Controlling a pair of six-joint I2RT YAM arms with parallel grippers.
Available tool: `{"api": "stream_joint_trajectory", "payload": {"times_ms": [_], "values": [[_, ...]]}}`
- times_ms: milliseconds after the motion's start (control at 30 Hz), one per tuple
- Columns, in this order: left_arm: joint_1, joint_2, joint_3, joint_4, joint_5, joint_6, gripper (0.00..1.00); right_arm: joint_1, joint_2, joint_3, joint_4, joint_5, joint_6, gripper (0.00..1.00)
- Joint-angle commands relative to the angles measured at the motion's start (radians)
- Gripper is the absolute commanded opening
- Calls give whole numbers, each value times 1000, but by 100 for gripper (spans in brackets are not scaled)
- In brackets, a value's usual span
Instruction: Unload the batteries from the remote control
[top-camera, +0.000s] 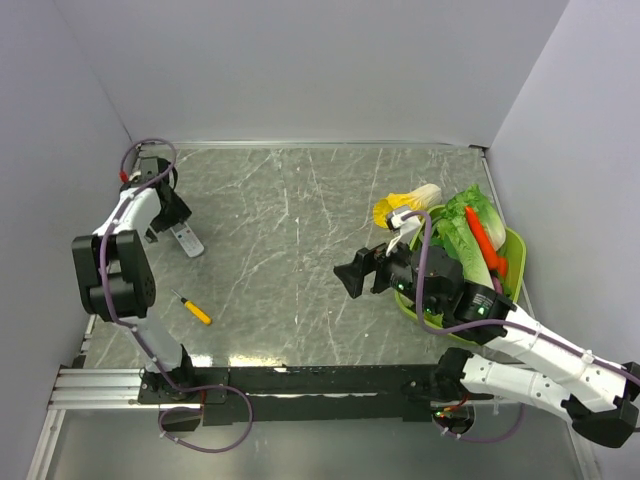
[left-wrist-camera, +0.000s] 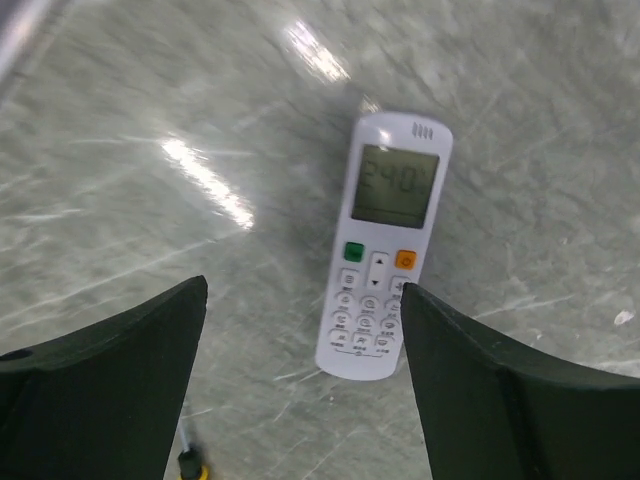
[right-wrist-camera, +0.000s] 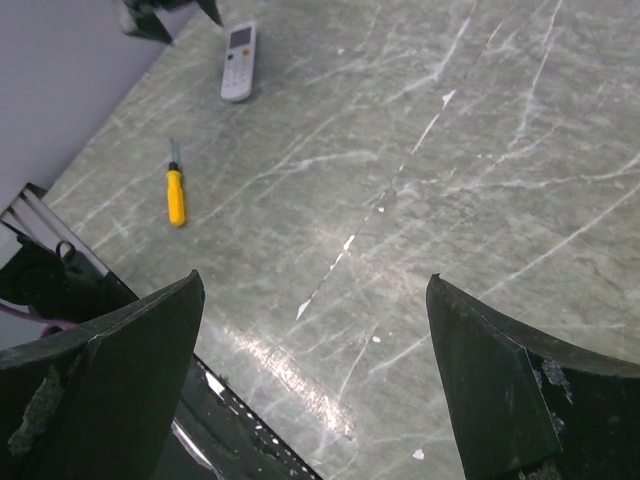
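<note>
Overhead, left gripper (left-wrist-camera: 304, 286) (spread) hovers over remote control (left-wrist-camera: 386, 250).

Table (top-camera: 300, 230): grey-green marbled top, pale veins, glossy, streaked with white light reflections (left-wrist-camera: 205, 180).
Walls: plain pale grey panels at left (top-camera: 50, 120), back (top-camera: 300, 70) and right (top-camera: 580, 130).
Near edge: black strip (top-camera: 320, 380), aluminium rail (top-camera: 95, 385).

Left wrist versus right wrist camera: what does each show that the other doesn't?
Left wrist only: the remote control close up, button side up, with its display digits and green and orange buttons legible, ahead of the open left gripper. Right wrist only: the whole yellow screwdriver and the open right gripper. Both: the remote control lying on the table. Neither shows batteries.
</note>
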Motion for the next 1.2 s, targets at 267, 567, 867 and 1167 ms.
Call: {"api": "stream_joint_trajectory", "payload": {"times_ms": [267, 567, 867, 1167], "values": [[-1, 124, 14, 54, 191, 65, 84, 0, -18, -19, 79, -28, -19, 100], [1, 156, 1, 83, 217, 74, 83, 0, -49, -17, 87, -80, 5, 100], [-3, 106, -54, 107, 390, 83, 42, -2, -97, -77, 101, -85, 68, 100], [-90, -277, -457, 669, 1275, -204, 9, -5, -97, -160, 226, 43, 220, 99]]}}
